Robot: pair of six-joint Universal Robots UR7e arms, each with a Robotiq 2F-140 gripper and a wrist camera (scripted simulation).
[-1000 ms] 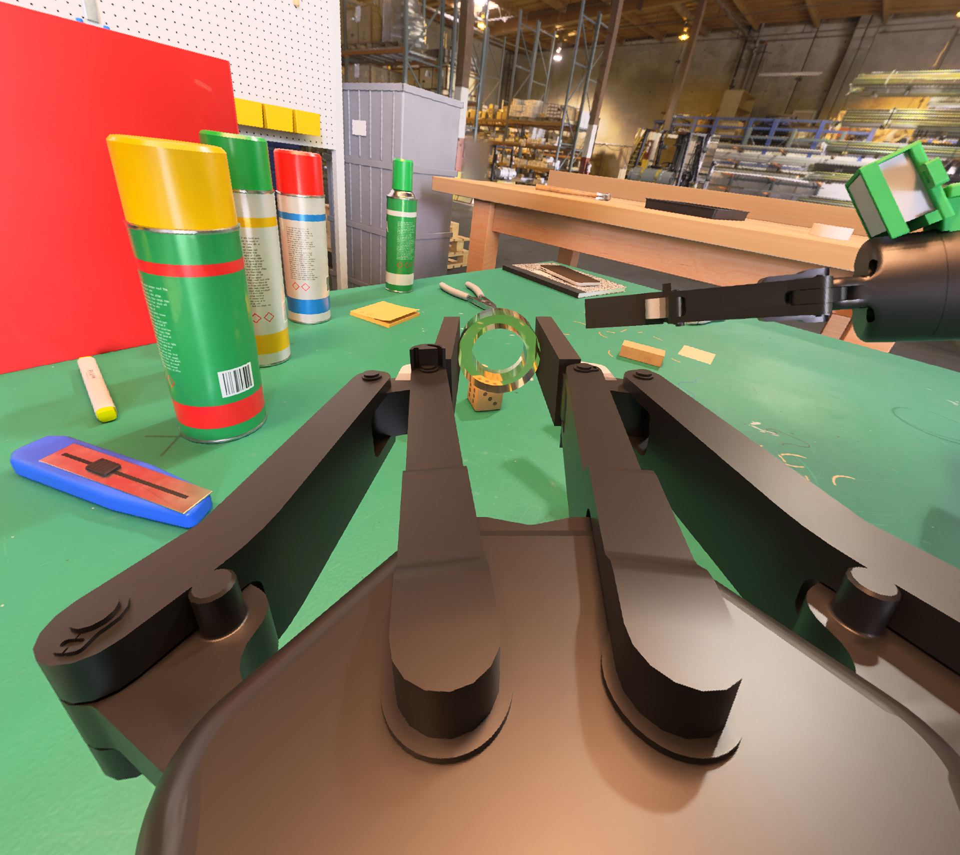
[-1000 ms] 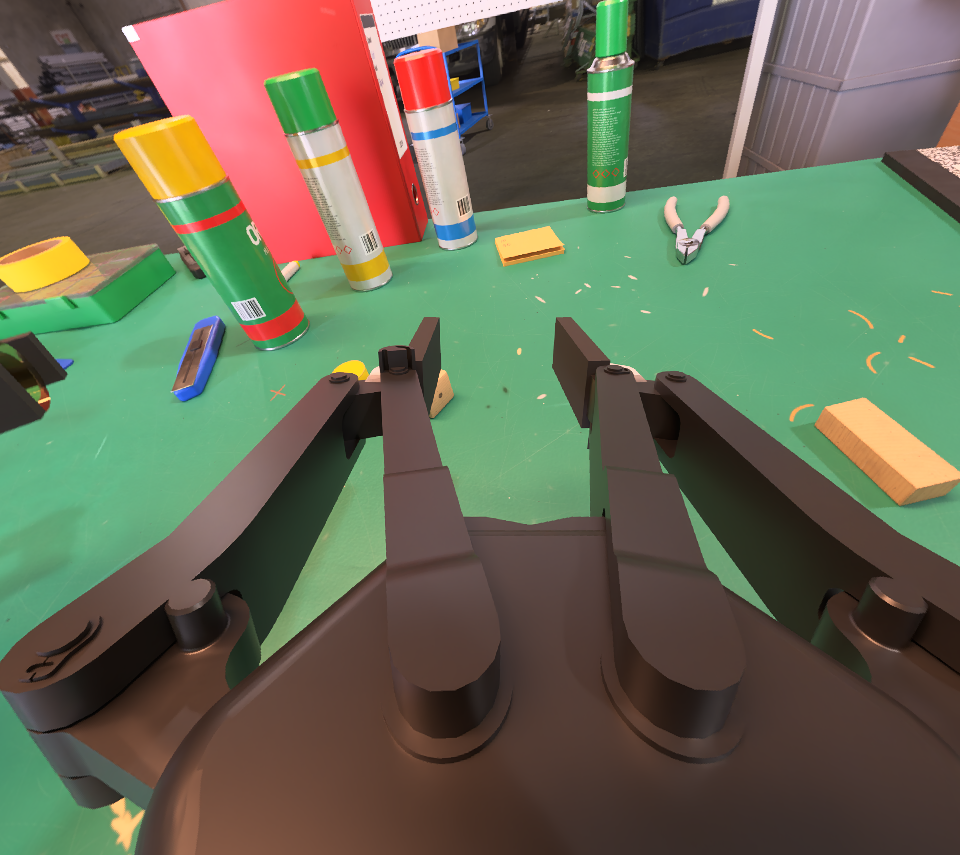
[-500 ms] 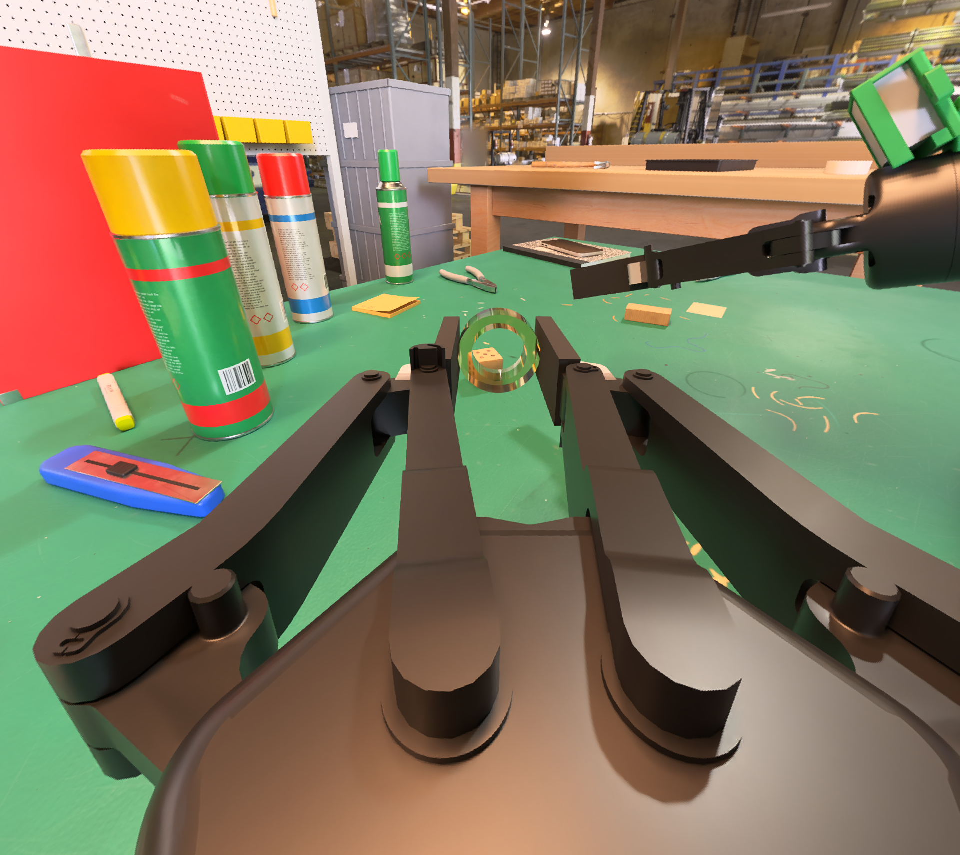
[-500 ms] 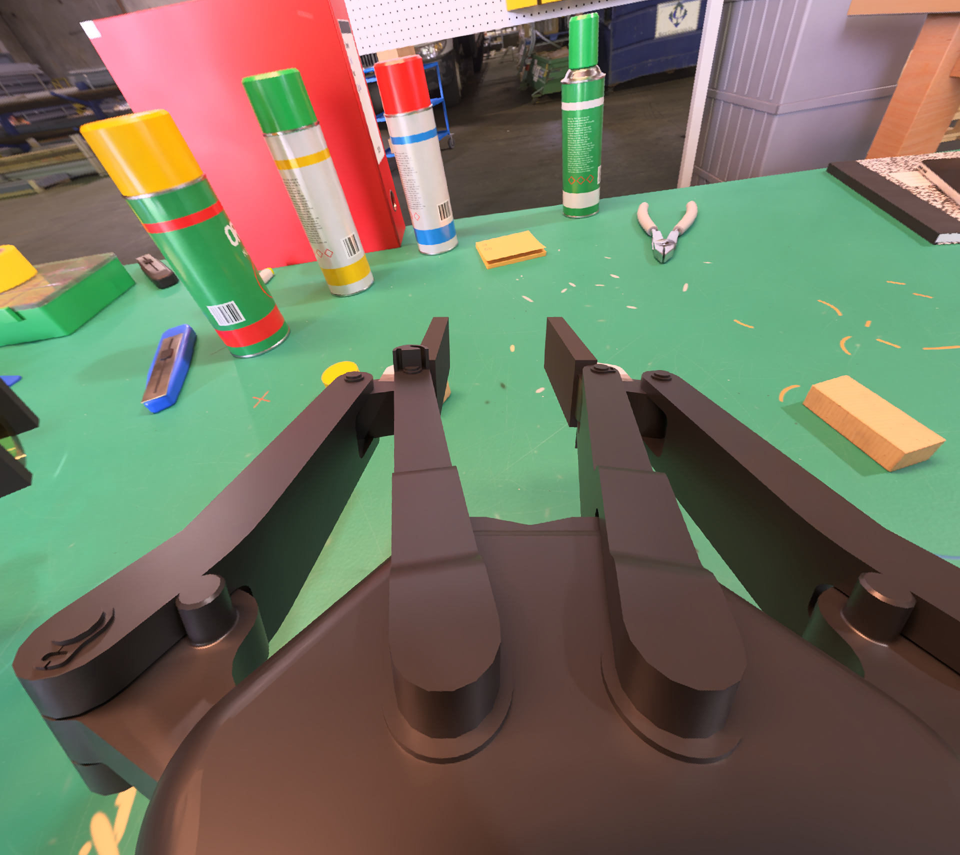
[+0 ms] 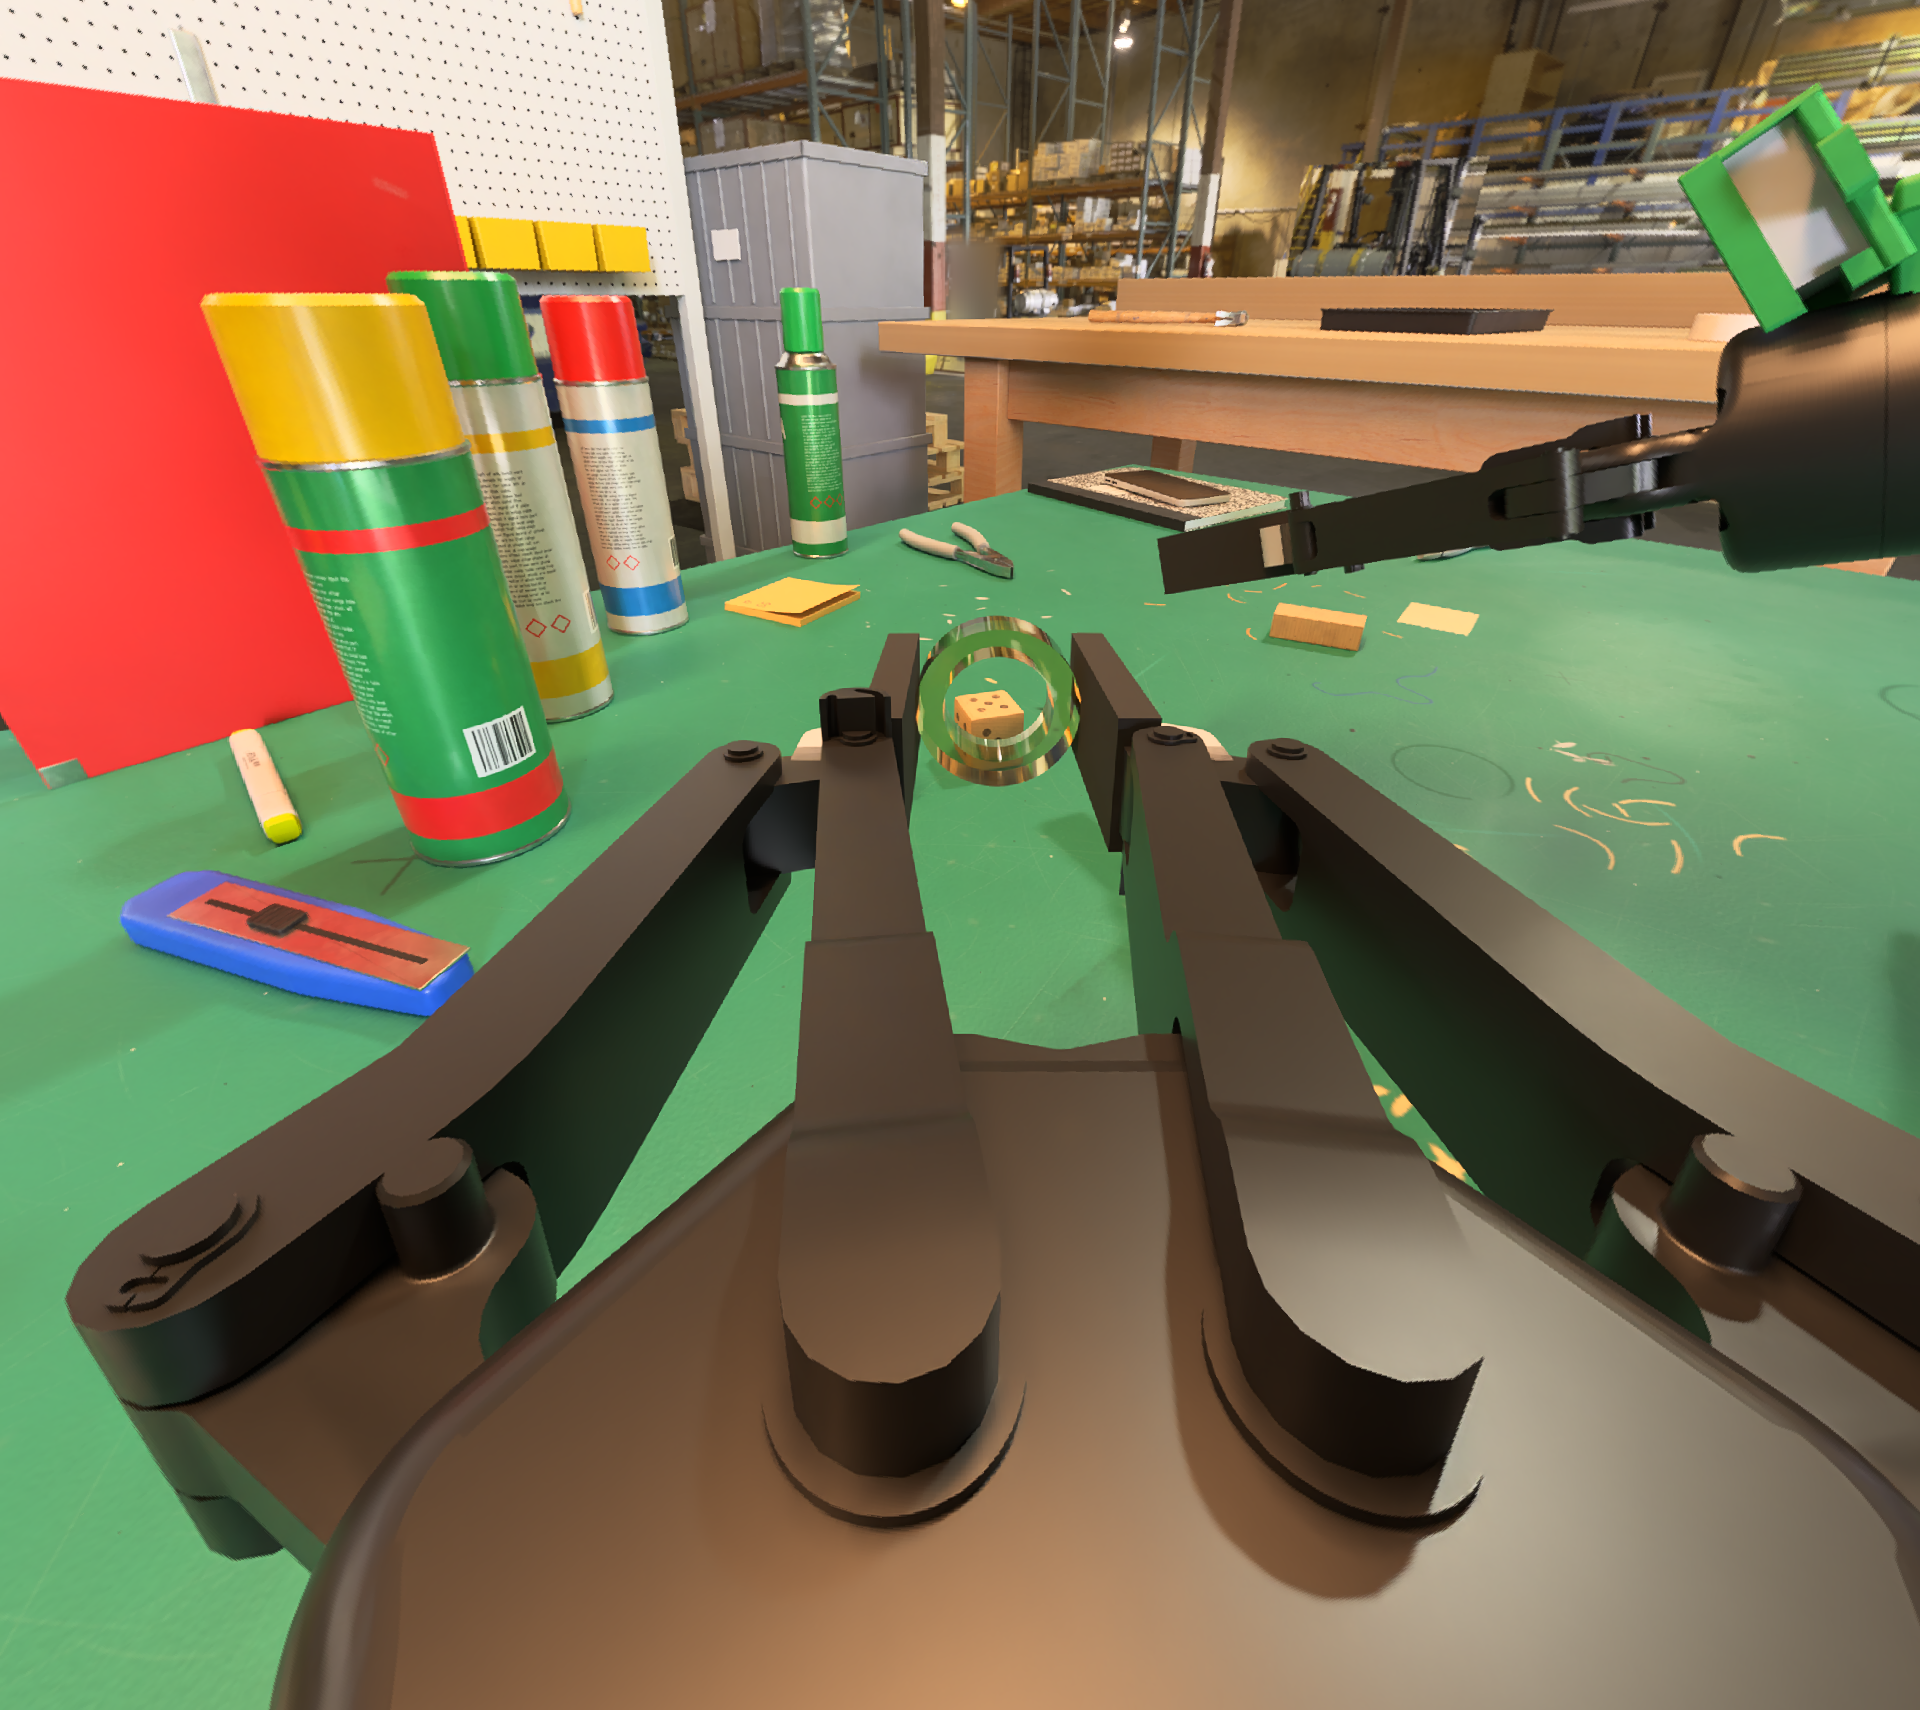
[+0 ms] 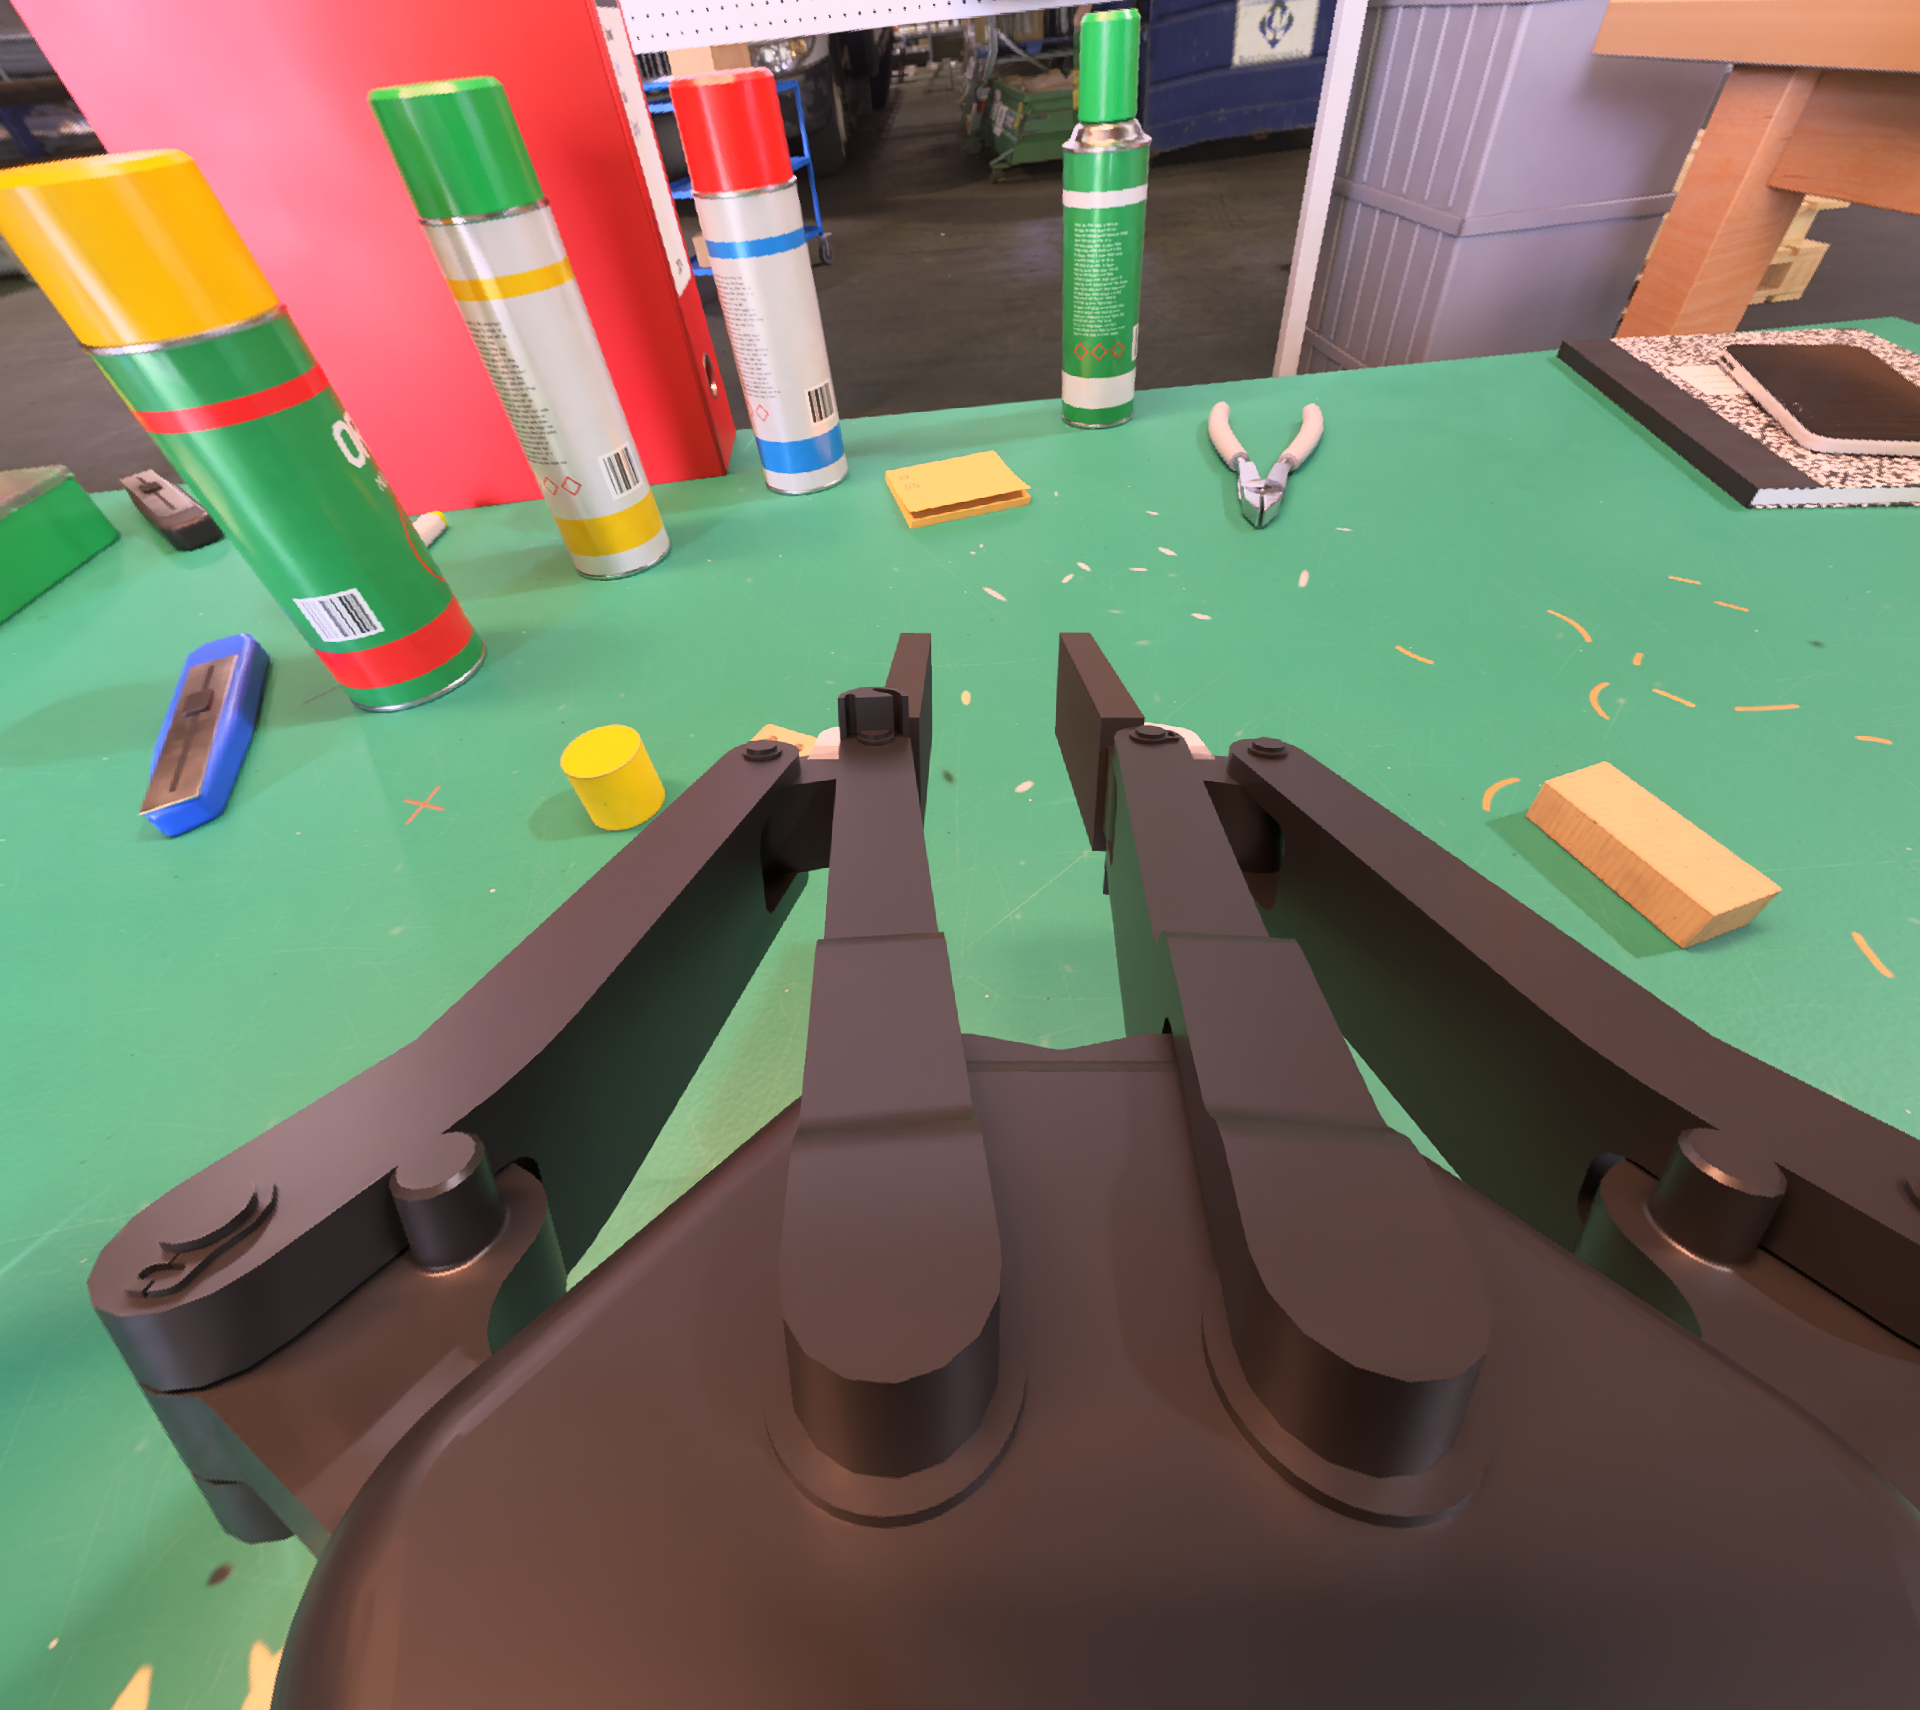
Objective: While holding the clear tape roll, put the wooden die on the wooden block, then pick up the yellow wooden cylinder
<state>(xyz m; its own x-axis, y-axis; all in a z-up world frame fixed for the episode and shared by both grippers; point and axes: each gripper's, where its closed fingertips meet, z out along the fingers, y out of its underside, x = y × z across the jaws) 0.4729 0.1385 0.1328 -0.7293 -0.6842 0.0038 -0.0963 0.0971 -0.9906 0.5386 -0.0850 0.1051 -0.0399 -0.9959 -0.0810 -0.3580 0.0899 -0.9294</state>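
Note:
My left gripper (image 5: 995, 663) is shut on the clear tape roll (image 5: 997, 647) and holds it upright above the green table. The wooden die (image 5: 987, 713) shows through the roll's hole, lying on the table beyond. The wooden block (image 5: 1316, 624) lies farther right. My right gripper (image 6: 994, 663) is open and empty, low over the table; it also shows in the left wrist view (image 5: 1195, 564). The yellow wooden cylinder (image 6: 613, 775) stands left of its left finger. The die (image 6: 781, 738) is mostly hidden behind that finger. The block (image 6: 1652, 852) lies to the right.
Several spray cans (image 6: 270, 455) and a red binder (image 6: 312, 154) stand at the back left. A blue utility knife (image 6: 197, 730), a yellow sticky pad (image 6: 956, 488), pliers (image 6: 1262, 465) and a notebook with a phone (image 6: 1787, 413) lie on the table.
My right gripper has moved so the yellow cylinder shows fully at its left and the die slips behind its left finger; its jaws have narrowed a little. My left gripper has shifted, still holding the roll.

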